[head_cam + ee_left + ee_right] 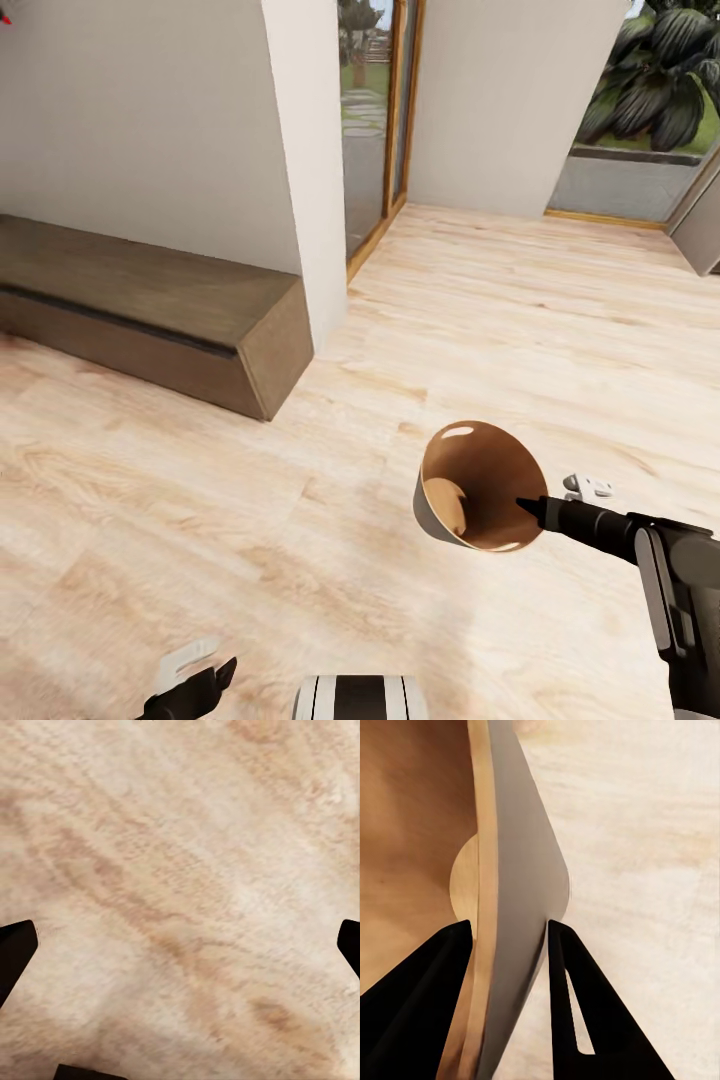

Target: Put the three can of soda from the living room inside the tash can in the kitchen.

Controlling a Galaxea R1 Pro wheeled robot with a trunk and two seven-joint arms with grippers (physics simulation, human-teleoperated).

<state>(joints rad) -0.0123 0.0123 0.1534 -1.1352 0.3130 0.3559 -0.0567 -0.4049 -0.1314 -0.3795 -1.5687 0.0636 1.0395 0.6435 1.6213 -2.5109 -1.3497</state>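
Observation:
The trash can, grey outside and glossy brown-copper inside, hangs tilted above the wood floor with its mouth facing me and nothing visible inside. My right gripper is shut on its rim. The right wrist view shows one black finger inside the can and the other outside, pinching the wall of the trash can. My left gripper sits low at the bottom edge; in the left wrist view its dark fingertips stand wide apart over bare floor, open. The soda cans are out of view.
A long dark bench runs along the left wall and ends near a white wall corner. A wood-framed glass door stands behind it, and a large window with plants at the far right. Light wood floor stretches ahead.

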